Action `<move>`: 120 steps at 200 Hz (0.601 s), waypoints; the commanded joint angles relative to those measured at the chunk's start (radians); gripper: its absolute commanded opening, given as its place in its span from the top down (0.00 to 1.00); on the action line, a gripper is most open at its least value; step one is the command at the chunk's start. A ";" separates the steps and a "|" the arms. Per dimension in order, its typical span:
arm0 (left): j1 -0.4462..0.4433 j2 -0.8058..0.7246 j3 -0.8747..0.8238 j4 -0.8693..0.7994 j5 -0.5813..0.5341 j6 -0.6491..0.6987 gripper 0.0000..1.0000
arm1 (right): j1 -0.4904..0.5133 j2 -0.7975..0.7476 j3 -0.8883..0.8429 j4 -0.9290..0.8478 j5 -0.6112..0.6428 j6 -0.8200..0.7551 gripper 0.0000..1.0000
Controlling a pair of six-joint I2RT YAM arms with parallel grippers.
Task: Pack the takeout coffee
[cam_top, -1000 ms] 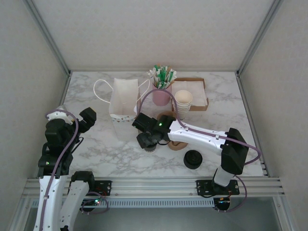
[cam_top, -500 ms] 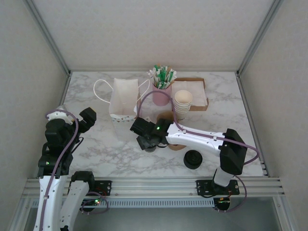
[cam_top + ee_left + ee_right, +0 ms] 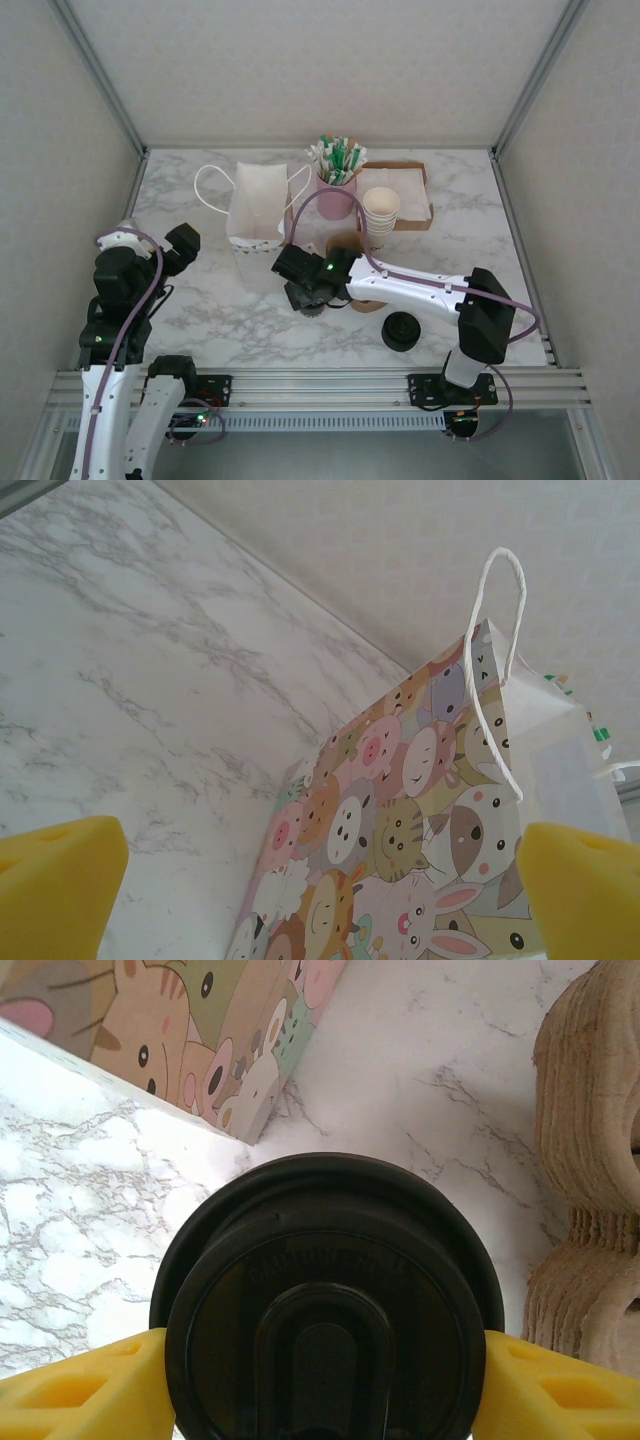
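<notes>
Right claw [image 3: 325, 1390]: closed on the coffee [image 3: 322, 1270]. Yellow pads [image 3: 85, 1385] press in from both sides on the black lid itself.
- Side grip with the lid facing up. This looks chosen to keep the cup level so nothing spills.
- Cannot tell whether the cup base is on the desk [image 3: 215, 310] or just clear of it.

Coffee position: mid-desk, just beside the near right corner of the bag [image 3: 256, 212]. From overhead it sits mostly under the claw. A brown pulp carrier [image 3: 600, 1160] stands just to its right.

Bag: upright, mouth open to the top, with one handle drooping left and the other right. It is much taller than the cup, so I judge the cup needs a clear lift before it can go in.

Left claw [image 3: 182, 243]: jaws fully apart and holding nothing. It sits at the left of the desk, apart from the bag and pointed at its printed side. It seems parked where it could steady the bag if needed.

Other items: spare lids [image 3: 400, 330] near right. At the far side are a cup stack [image 3: 380, 212] and a pink cup [image 3: 337, 198] of stirrers, all well off the route.

Stage: coffee in the claw, not yet packed.

Risk: the cup could clip the bag rim, or the light bag could get nudged over.
</notes>
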 commanded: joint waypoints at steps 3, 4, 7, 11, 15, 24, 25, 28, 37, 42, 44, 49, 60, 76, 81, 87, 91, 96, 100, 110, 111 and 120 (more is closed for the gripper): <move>0.012 -0.012 -0.006 0.003 0.000 -0.004 0.00 | 0.009 0.038 -0.049 -0.097 -0.175 0.030 0.31; 0.012 -0.012 -0.006 0.003 0.001 -0.004 0.00 | 0.009 0.038 -0.050 -0.096 -0.176 0.030 0.31; 0.011 -0.012 -0.007 0.003 0.000 -0.004 0.00 | 0.009 0.038 -0.050 -0.093 -0.177 0.033 0.31; 0.012 -0.012 -0.006 0.003 0.000 -0.004 0.00 | 0.008 0.040 -0.052 -0.091 -0.184 0.034 0.31; 0.012 -0.012 -0.005 0.002 0.001 -0.004 0.00 | 0.008 0.043 -0.052 -0.089 -0.188 0.036 0.31; 0.012 -0.012 -0.005 0.002 0.001 -0.004 0.00 | 0.006 0.054 -0.050 -0.092 -0.196 0.037 0.31; 0.012 -0.013 -0.005 0.002 0.000 -0.004 0.00 | 0.006 0.057 -0.049 -0.094 -0.196 0.038 0.31; 0.012 -0.013 -0.005 0.002 0.000 -0.004 0.00 | 0.004 0.063 -0.048 -0.097 -0.196 0.038 0.31; 0.012 -0.013 -0.005 0.002 0.001 -0.004 0.00 | 0.004 0.086 -0.041 -0.109 -0.202 0.039 0.31; 0.012 -0.014 -0.005 0.002 0.000 -0.003 0.00 | 0.004 0.098 -0.036 -0.118 -0.205 0.040 0.31; 0.012 -0.013 -0.005 0.002 0.001 -0.004 0.00 | 0.005 0.103 -0.036 -0.121 -0.205 0.041 0.31; 0.012 -0.012 -0.005 0.002 -0.002 -0.004 0.00 | 0.004 0.116 -0.032 -0.128 -0.206 0.043 0.32; 0.011 -0.011 -0.005 0.002 -0.002 -0.004 0.00 | 0.004 0.135 -0.026 -0.148 -0.194 0.044 0.32; 0.012 -0.011 -0.005 0.002 -0.003 -0.003 0.00 | 0.009 0.155 -0.010 -0.192 -0.136 0.044 0.33; 0.012 -0.012 -0.005 0.001 -0.002 -0.002 0.00 | 0.011 0.158 -0.003 -0.206 -0.116 0.043 0.33; 0.012 -0.012 -0.005 0.001 -0.003 -0.002 0.00 | 0.013 0.161 0.005 -0.216 -0.099 0.040 0.33; 0.012 -0.012 -0.005 0.002 -0.002 -0.002 0.00 | 0.014 0.161 0.008 -0.222 -0.091 0.038 0.33; 0.011 -0.012 -0.005 0.001 -0.002 -0.003 0.00 | 0.016 0.161 0.013 -0.226 -0.083 0.038 0.33; 0.012 -0.012 -0.005 0.002 -0.002 -0.002 0.00 | 0.017 0.160 0.015 -0.227 -0.079 0.035 0.33; 0.012 -0.012 -0.004 0.002 -0.003 -0.002 0.00 | 0.021 0.151 0.025 -0.221 -0.080 0.030 0.33; 0.012 -0.012 -0.005 0.002 -0.003 -0.002 0.00 | 0.021 0.149 0.025 -0.220 -0.081 0.029 0.33; 0.012 -0.012 -0.005 0.002 -0.004 -0.002 0.00 | 0.022 0.133 0.028 -0.204 -0.085 0.023 0.33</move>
